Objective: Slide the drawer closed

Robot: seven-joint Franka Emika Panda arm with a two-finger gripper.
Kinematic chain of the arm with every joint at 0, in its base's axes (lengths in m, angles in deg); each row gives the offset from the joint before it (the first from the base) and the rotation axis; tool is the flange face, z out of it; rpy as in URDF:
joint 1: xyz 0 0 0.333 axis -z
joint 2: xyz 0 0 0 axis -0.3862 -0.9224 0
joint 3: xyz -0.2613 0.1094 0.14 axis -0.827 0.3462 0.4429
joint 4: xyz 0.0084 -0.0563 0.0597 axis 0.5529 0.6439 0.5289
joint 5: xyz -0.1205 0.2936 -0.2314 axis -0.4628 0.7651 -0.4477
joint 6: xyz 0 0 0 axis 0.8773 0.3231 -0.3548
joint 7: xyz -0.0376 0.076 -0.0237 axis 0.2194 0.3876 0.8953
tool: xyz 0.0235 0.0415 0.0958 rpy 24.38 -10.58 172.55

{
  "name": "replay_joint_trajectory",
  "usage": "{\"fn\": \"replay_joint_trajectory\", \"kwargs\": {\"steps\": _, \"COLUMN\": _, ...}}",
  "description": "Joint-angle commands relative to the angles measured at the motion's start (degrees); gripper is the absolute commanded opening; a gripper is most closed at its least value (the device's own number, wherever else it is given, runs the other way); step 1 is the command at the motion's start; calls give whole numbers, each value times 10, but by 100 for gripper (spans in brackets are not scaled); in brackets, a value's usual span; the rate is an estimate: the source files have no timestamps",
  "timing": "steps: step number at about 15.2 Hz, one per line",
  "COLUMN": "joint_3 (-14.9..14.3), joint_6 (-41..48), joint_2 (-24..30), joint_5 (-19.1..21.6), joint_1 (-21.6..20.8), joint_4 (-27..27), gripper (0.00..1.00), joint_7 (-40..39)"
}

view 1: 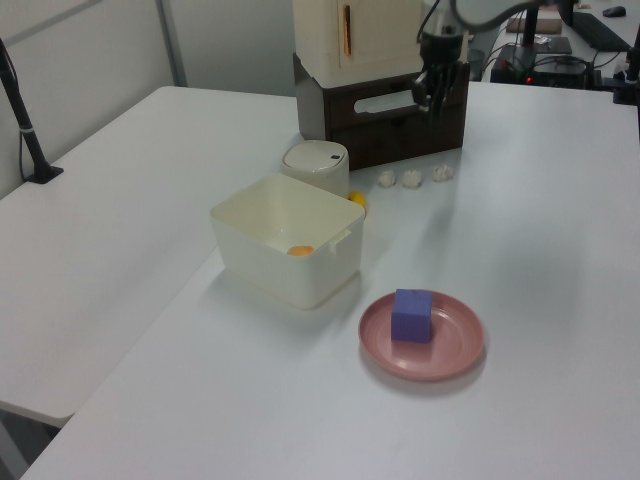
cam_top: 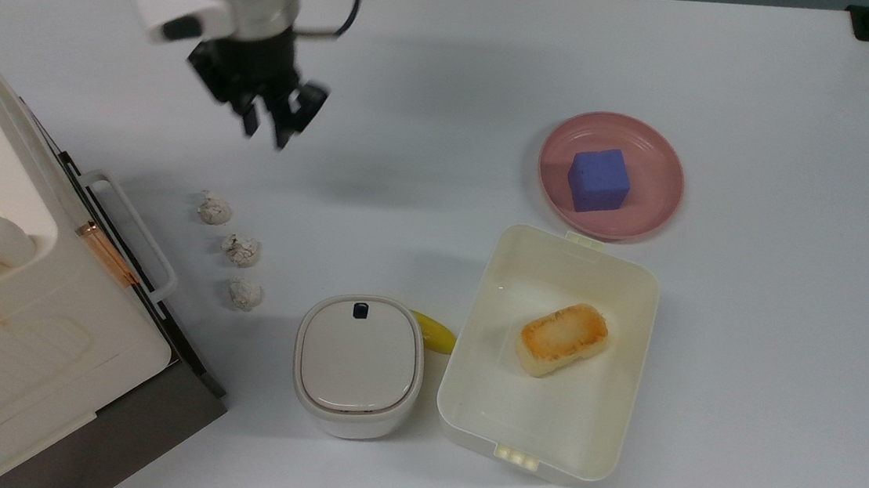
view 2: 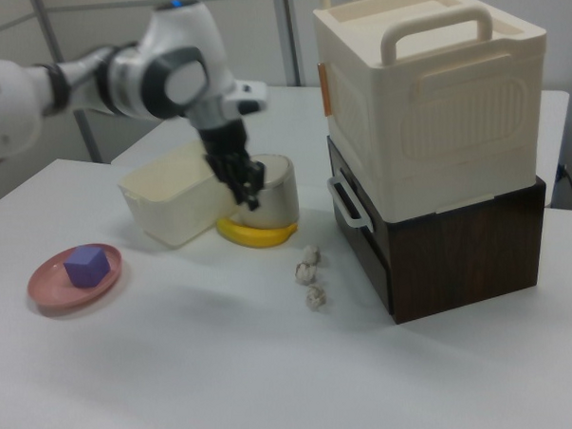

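From the top view, your gripper hung above the bare white table, fingers parted a little with nothing between them. It was well apart from the drawer, which sat pushed in under the cream cabinet at the top view's left, its white loop handle sticking out toward the table. Three crumpled white balls lay in a row just beside that handle. Nearer the middle you had a small lidded white container with a yellow banana peeking out beside it, touching an open cream lunch box that held a browned piece of bread. A pink plate carried a blue cube.

In the left view, your gripper appeared in front of the dark brown drawer front, with the drawer flush in its dark housing. The three balls lay on the table before it.

In the right view, your gripper was raised over the table, in front of the lidded container as the camera saw it, empty-handed. The drawer sat closed at the cabinet's base, its handle facing the right view's left, and the balls lay near it.
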Motion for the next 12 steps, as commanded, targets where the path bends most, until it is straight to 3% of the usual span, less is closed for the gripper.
{"fn": "replay_joint_trajectory", "kwargs": {"steps": 1, "joint_3": -6, "joint_6": 58, "joint_2": 74, "joint_5": 15, "joint_1": -30, "joint_4": 43, "gripper": 100, "joint_7": -65}}
{"fn": "replay_joint_trajectory", "kwargs": {"steps": 12, "joint_3": -3, "joint_6": 81, "joint_2": 96, "joint_5": 14, "joint_1": -42, "joint_4": 36, "gripper": 100, "joint_7": -75}}
